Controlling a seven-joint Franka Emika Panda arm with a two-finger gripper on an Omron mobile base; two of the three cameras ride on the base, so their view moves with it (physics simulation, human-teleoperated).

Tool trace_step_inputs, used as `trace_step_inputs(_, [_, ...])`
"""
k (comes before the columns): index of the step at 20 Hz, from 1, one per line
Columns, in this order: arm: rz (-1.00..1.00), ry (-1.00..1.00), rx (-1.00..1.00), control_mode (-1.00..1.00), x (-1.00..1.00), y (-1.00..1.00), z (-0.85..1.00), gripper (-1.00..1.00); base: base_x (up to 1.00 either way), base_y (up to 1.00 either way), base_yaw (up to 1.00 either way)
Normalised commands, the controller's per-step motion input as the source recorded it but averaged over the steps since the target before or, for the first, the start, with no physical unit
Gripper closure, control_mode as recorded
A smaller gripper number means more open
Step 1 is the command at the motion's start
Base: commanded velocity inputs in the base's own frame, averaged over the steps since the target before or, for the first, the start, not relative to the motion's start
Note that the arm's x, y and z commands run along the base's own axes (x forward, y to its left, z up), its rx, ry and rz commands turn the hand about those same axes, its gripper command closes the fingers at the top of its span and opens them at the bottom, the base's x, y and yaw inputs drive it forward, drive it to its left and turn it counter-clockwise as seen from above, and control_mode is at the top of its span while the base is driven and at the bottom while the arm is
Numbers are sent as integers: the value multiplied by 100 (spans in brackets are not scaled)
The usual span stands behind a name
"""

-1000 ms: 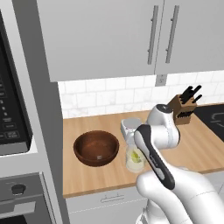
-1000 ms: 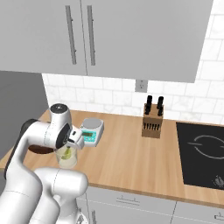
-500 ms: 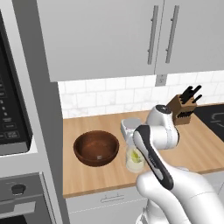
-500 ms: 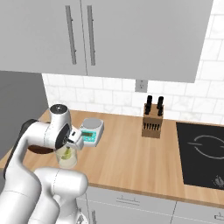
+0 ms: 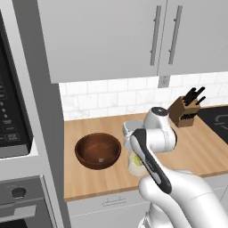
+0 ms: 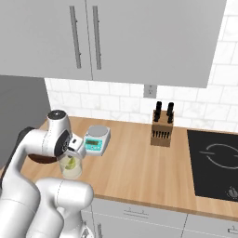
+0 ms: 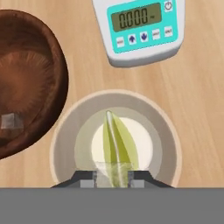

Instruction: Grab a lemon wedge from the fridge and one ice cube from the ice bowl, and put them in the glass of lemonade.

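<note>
You have the white arm's two-finger gripper [image 7: 113, 178] poised directly over the short clear glass of pale yellow lemonade [image 7: 115, 138], looking straight down into it. Its two dark finger tips are drawn in close and pinch a pale translucent ice cube above the small yellow-green lemon wedge [image 7: 116, 146], whose pointed tip reaches toward the far rim of the glass. So the pincer is closed on the ice cube, while the wedge already rests in the glass; you cannot tell from the hand view whether the cube touches the drink.

Just beside the glass sits the round, shallow, dark brown wooden ice bowl [image 7: 28, 83], close to it but not touching. One tiny pale translucent ice cube [image 7: 9, 120] lies on the bowl's floor. In the left base view you see the bowl [image 5: 98, 150] to the left of the glass [image 5: 136, 164] on the light wooden countertop [image 5: 196, 149].

Behind the glass stands a small white and teal digital kitchen scale [image 7: 141, 27], its display reading zeros. From the right base view, the scale [image 6: 97, 138] is just past the arm's wrist, and a wooden knife block with black handles [image 6: 162, 128] stands well apart from it against the white tiled wall, near a black cooktop [image 6: 217, 162]
</note>
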Motion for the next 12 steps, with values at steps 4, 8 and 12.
trace_step_inputs(4, [0, 4, -6, -100, 0, -7, 2, 100, 0, 0, 0])
trace_step_inputs(8, [2, -1, -1, -100, -16, 7, 18, 100, 0, 0, 0])
trace_step_inputs(12, [3, -5, 0, -100, -1, 5, 9, 100, 0, 0, 0])
